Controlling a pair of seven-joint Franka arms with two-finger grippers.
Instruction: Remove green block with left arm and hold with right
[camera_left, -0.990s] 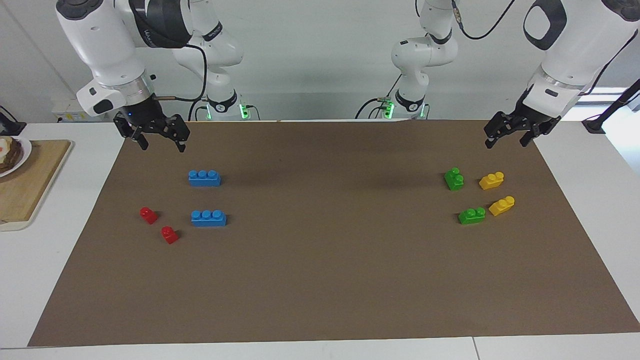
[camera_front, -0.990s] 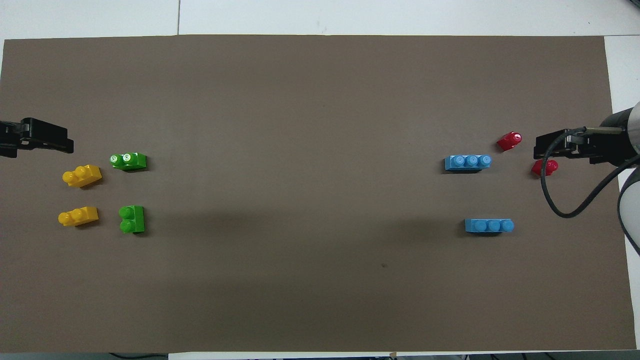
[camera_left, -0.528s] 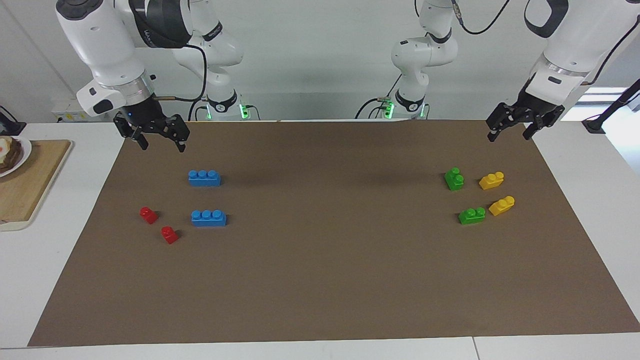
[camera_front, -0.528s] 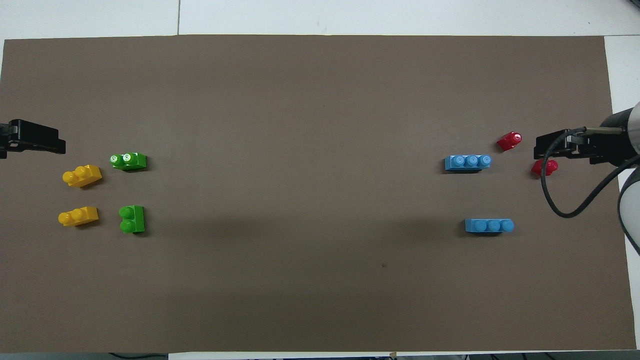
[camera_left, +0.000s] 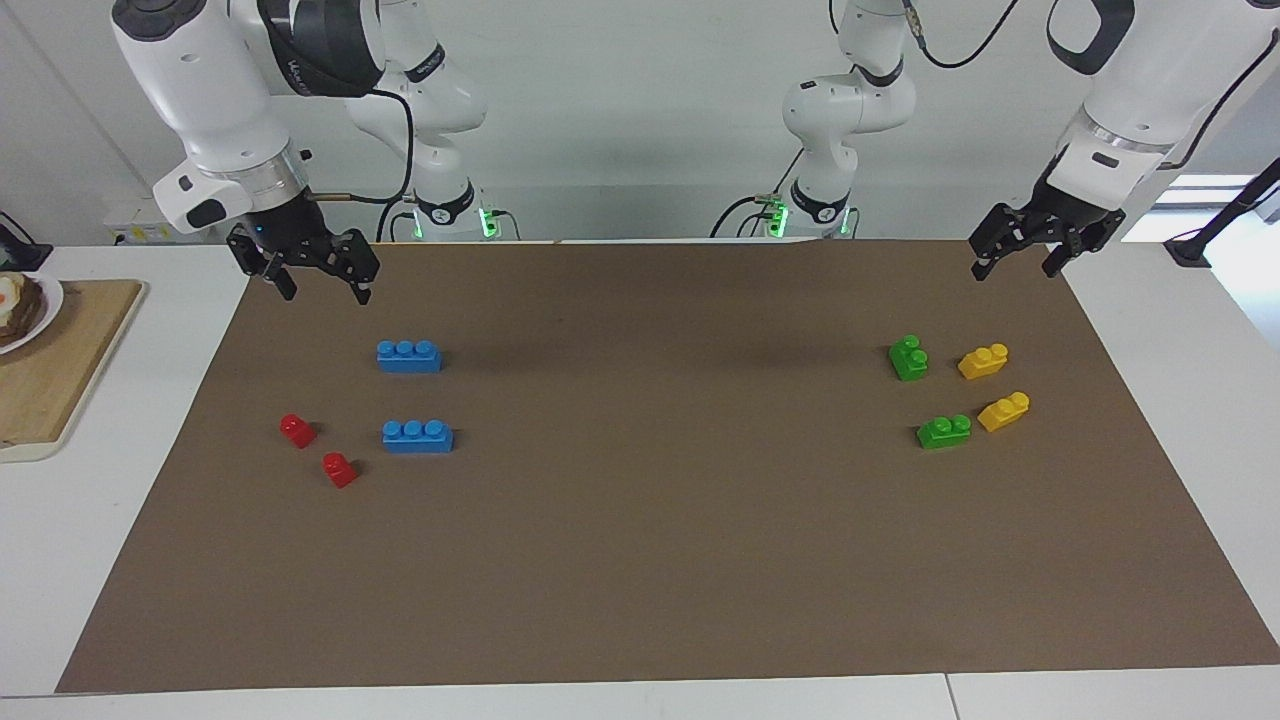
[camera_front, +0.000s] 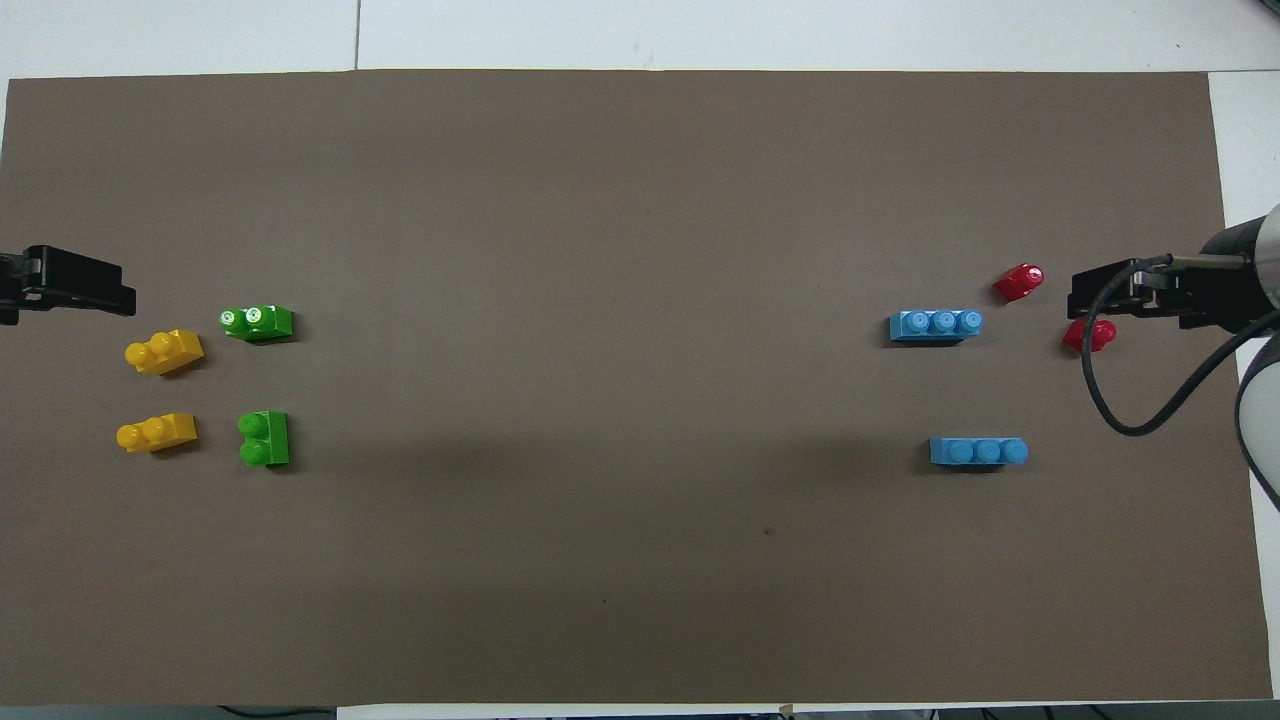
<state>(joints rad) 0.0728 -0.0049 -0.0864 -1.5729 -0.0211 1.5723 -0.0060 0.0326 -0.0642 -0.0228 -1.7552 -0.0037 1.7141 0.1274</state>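
Left pincer (camera_left: 1012, 265): fingers apart, empty, raised over mat (camera_left: 660, 560) edge at the left arm's end of the counter (camera_left: 1180, 330). Right pincer (camera_left: 318, 282): fingers apart, empty, raised over the mat's other end. Green blocks: one (camera_left: 908, 357) at 7 o'clock below left pincer in facing view; second (camera_left: 944, 431) farther from the robots. Both beside yellow blocks (camera_left: 983, 361), untouched.

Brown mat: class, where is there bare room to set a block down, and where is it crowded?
The brown mat is bare between the blue blocks and the green blocks, and across its whole strip farthest from the robots. Crowded: the green and yellow blocks at the left arm's end; the blue and red blocks at the right arm's.
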